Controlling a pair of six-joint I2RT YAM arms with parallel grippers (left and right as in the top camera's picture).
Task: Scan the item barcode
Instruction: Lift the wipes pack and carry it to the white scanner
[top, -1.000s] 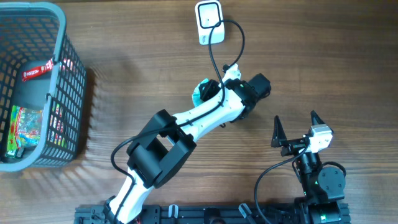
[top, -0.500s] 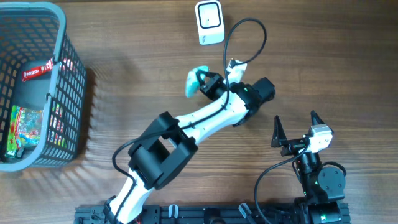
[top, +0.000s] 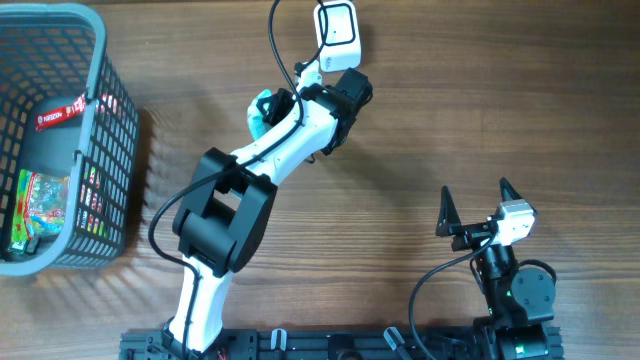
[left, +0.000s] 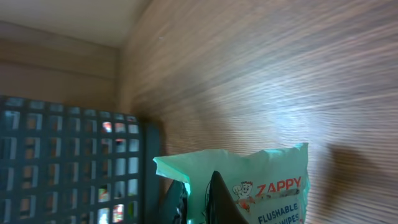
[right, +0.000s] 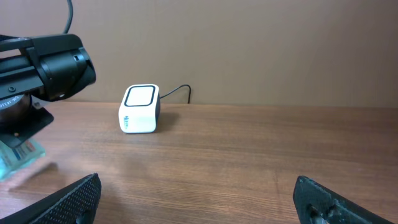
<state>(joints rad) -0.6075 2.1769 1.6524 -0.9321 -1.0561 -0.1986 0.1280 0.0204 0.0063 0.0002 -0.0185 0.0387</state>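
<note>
My left gripper (top: 272, 108) is shut on a pale green pack of Zappy flushable wipes (top: 261, 108), held above the table just left of and below the white barcode scanner (top: 337, 28). In the left wrist view the pack (left: 267, 177) fills the lower middle, pinched between the dark fingers (left: 219, 196). The right wrist view shows the scanner (right: 140, 108) standing at the far edge, and a corner of the pack (right: 18, 152) with a barcode label at the left. My right gripper (top: 478, 203) hangs open and empty at the near right.
A grey wire basket (top: 100, 120) with packaged goods stands at the far left; its mesh wall (left: 74, 155) shows behind the pack. My left arm's own black cable (top: 285, 45) loops over it.
My left arm has swung left and toward the far edge, carrying the pack from mid-table to beside the scanner. Its jaws tightened on the pack. The right arm has not moved.
</note>
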